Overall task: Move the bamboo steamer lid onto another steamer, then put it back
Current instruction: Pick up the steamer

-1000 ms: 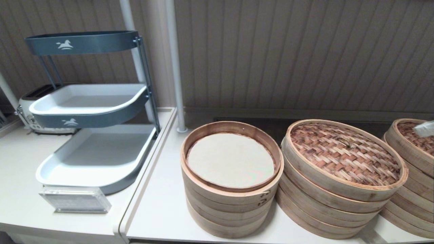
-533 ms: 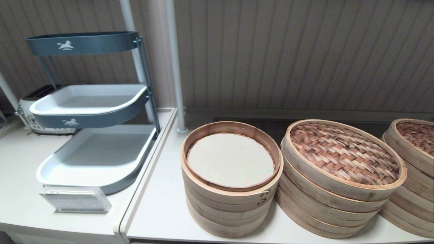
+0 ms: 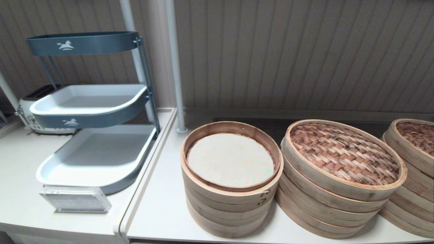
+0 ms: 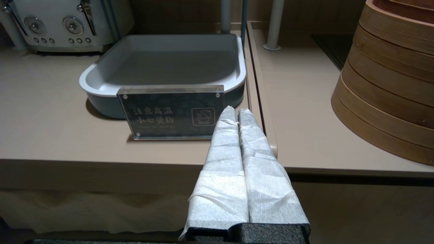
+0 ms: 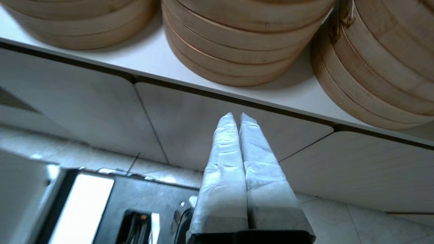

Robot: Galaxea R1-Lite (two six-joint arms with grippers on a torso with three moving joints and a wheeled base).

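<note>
The bamboo steamer lid (image 3: pixel 344 152), with a pale rim and a pinkish-tan herringbone top, lies on the wide shallow stack (image 3: pixel 318 217) in the middle of the counter. No gripper touches it. To its left stands the taller stack (image 3: pixel 227 210) with dark lacing marks, uncovered, its white liner (image 3: pixel 230 159) showing. My left gripper (image 4: pixel 236 110) is shut and empty, low at the counter's front edge near a small sign. My right gripper (image 5: pixel 236 116) is shut and empty, below the counter front, under the wide stack (image 5: pixel 237 51). Neither gripper shows in the head view.
A third stack (image 3: pixel 415 169) with a darker brown lid stands at the far right. A grey three-tier tray rack (image 3: pixel 95 135), a toaster (image 3: pixel 28 115) and an acrylic sign (image 3: pixel 75 199) occupy the left counter. A white pole (image 3: pixel 174 67) rises behind the taller stack.
One second ago the right gripper's white-wrapped tip showed at the head view's right edge above the far stack; it has since dropped out of that view. The steamers and lid have not moved.
</note>
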